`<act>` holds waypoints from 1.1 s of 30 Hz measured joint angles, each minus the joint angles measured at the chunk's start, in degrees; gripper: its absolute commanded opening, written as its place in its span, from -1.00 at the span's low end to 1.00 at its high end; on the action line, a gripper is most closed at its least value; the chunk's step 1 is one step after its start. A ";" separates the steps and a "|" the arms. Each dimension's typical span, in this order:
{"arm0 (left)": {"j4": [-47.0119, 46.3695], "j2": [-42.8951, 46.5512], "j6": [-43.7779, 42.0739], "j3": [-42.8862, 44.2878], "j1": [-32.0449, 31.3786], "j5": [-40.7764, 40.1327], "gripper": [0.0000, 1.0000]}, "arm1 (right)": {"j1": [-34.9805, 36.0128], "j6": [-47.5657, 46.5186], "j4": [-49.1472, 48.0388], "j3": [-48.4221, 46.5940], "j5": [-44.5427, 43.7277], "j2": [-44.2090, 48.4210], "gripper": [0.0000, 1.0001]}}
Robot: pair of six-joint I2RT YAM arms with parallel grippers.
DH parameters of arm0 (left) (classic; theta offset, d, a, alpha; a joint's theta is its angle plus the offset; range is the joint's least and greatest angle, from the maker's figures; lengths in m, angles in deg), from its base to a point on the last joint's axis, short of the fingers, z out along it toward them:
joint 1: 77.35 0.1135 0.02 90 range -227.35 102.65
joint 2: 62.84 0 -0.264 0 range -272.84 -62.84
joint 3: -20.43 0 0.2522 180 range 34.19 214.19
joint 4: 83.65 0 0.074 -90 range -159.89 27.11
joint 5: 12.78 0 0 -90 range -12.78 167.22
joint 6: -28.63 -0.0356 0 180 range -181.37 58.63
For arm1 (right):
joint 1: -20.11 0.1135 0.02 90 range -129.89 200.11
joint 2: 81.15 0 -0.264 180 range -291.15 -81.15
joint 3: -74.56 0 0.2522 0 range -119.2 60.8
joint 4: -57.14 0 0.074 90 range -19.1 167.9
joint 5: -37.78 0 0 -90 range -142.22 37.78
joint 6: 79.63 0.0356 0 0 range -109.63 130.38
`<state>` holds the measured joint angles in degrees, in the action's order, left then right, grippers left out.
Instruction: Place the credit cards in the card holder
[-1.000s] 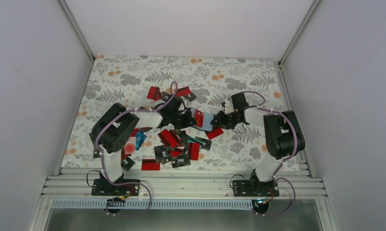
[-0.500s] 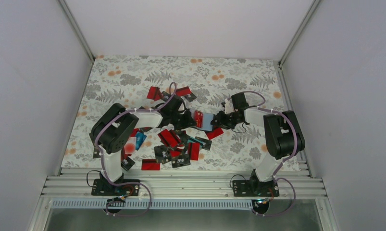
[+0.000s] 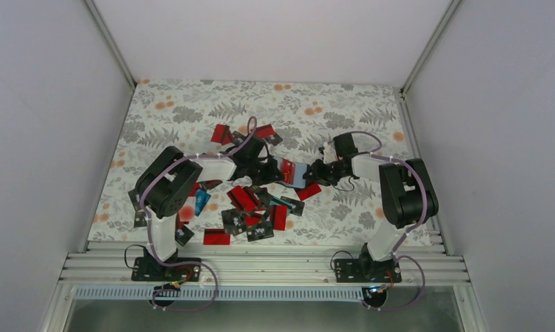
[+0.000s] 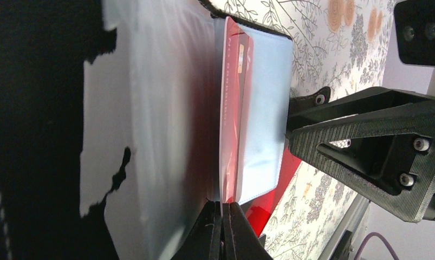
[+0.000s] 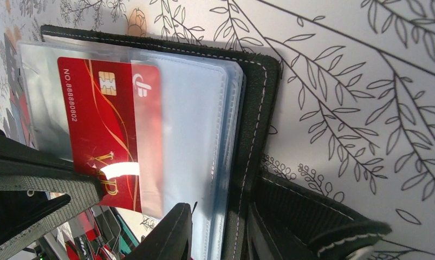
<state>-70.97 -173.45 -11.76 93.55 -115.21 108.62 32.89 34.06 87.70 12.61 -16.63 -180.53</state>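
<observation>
Red and black credit cards [image 3: 250, 211] lie scattered on the floral table [image 3: 191, 111]. Left gripper [image 4: 222, 225], closed tight, pinches one red card [image 5: 109, 130] partly inside a clear sleeve of the open card holder [image 5: 257, 108]. Right gripper [image 5: 218, 238], jaws narrowly apart, clamps the holder's edge, mid-table.

Worktop [image 3: 191, 111]: covered in grey leaf-print cloth, orange blossoms. Enclosed by plain pale walls [image 3: 46, 104], three sides. Aluminium rails [image 3: 260, 266] fitted at near edge.

Holder [image 3: 296, 174] at frame centre, card [image 5: 109, 130] partly in its sleeve; loose cards [image 3: 243, 198] scattered lower left, few more upper left, on table [image 3: 191, 111].
</observation>
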 measured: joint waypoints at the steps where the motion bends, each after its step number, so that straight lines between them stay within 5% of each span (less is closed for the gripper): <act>1: 0.13 -0.42 -0.35 0.44 0.00 0.33 -0.95 | 0.00 -0.02 0.00 0.00 0.00 0.00 -0.42; 27: 4.20 -6.71 -2.45 8.35 -2.01 2.99 -0.94 | -0.28 -0.39 -0.02 -0.15 0.98 -0.35 -0.42; 33: 8.09 -7.30 -4.07 10.88 -3.13 1.42 -0.56 | -0.37 -0.42 0.00 -0.17 1.27 -0.42 -0.42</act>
<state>-62.89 -180.75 -15.83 104.43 -118.34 110.04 32.52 33.64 87.70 12.44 -15.36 -180.94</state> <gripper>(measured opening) 0.138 0.289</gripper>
